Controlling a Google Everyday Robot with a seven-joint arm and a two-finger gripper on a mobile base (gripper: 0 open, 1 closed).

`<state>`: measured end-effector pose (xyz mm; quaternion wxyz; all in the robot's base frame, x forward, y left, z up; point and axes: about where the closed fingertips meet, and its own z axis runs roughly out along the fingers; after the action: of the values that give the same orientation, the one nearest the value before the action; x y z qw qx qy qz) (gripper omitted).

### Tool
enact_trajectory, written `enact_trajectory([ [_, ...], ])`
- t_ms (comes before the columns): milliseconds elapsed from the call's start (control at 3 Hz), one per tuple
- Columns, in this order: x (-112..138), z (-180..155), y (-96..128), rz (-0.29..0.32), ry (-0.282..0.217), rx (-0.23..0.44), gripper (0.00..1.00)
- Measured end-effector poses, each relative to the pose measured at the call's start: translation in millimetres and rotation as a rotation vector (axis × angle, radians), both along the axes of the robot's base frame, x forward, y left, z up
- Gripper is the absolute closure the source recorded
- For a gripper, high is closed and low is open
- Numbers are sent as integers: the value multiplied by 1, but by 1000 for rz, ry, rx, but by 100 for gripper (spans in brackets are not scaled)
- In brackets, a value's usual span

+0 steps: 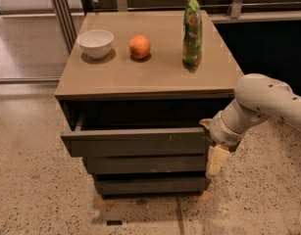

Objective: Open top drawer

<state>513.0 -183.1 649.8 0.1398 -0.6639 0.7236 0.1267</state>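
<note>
Pale two-finger gripper [213,152] sits right of centre against the end of the dark grey, flat, scratched top drawer [135,142], which stands partly out. Its grip cannot be told. The handle-less front looks stiff and smooth, so the side edge seems the likeliest hold.

text: none readable | green bag [192,31], 1 o'clock: printed pattern, lettering too small to make out | gripper [212,148], 4 o'clock: at the right end of the top drawer [135,141]
</note>
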Motion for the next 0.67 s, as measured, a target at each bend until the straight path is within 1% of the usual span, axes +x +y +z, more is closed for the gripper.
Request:
enact_trajectory([
  [333, -23, 5, -2, 3, 75, -2, 0],
  [667, -41, 13, -3, 23, 146, -17, 0],
])
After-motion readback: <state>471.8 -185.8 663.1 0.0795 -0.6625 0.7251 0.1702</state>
